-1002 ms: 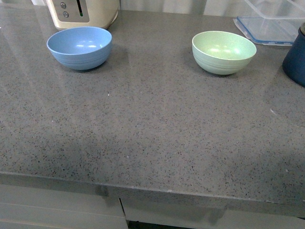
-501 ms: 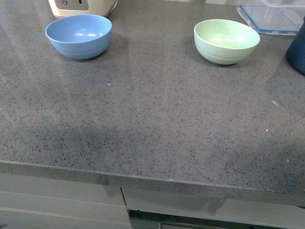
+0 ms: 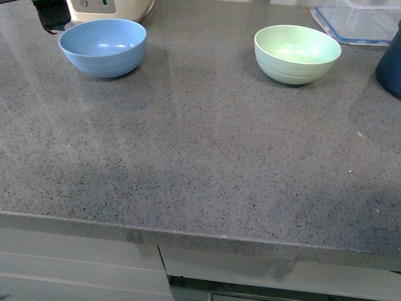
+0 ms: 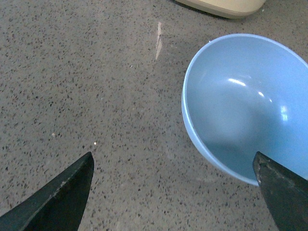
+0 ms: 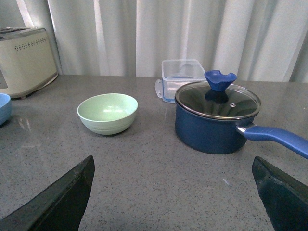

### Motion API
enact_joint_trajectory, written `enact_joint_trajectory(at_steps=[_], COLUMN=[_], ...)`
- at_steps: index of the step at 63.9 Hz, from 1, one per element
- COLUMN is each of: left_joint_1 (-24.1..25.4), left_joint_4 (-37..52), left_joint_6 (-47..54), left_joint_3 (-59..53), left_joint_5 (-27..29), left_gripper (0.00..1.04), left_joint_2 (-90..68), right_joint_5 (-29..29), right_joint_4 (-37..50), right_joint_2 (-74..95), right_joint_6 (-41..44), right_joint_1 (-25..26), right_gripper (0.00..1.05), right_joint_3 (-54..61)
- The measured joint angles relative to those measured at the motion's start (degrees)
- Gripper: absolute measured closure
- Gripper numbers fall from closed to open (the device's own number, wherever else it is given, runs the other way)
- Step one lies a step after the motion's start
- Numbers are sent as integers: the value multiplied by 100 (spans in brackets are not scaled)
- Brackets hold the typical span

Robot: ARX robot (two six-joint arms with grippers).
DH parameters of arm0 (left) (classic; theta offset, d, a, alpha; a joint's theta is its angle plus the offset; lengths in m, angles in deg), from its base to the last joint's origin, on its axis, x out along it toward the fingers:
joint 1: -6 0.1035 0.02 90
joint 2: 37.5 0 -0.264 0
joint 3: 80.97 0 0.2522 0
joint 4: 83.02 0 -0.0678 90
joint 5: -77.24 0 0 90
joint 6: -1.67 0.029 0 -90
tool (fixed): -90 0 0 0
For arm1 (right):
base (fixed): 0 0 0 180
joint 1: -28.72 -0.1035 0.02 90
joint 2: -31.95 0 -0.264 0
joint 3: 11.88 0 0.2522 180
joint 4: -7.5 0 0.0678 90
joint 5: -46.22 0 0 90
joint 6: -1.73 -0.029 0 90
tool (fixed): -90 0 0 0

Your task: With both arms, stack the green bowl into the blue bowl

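The blue bowl (image 3: 103,47) stands upright and empty at the far left of the grey counter. The green bowl (image 3: 297,53), also upright and empty, is at the far right. A black part of my left arm (image 3: 51,15) shows just left of the blue bowl. In the left wrist view my left gripper (image 4: 172,156) is open above the counter, with one fingertip (image 4: 276,185) over the rim of the blue bowl (image 4: 245,106). My right gripper (image 5: 173,163) is open and well short of the green bowl (image 5: 108,113).
A cream toaster (image 3: 109,7) stands behind the blue bowl. A navy pot with a glass lid (image 5: 216,120) sits right of the green bowl, its handle (image 5: 276,137) pointing sideways. A clear plastic container (image 5: 183,77) is behind it. The counter's front edge (image 3: 200,235) is near.
The front view tilted down between the two earlier frames. Since half a second ago, my left arm has come into view beside the blue bowl. The bowls have not moved.
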Motion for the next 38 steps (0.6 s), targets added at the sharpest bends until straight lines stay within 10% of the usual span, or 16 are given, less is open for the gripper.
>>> enact_joint_trajectory(at_steps=[38], left_joint_1=[22], left_joint_4=[-284], left_joint_6=[166], left_joint_3=[1534], left_joint_5=[46], left_gripper=[7], left_joint_2=[-1397], right_joint_5=[0], right_joint_4=[0], right_joint_2=[0], right_joint_6=[0], right_joint_1=[0], right_gripper=[10], right_joint_3=[0])
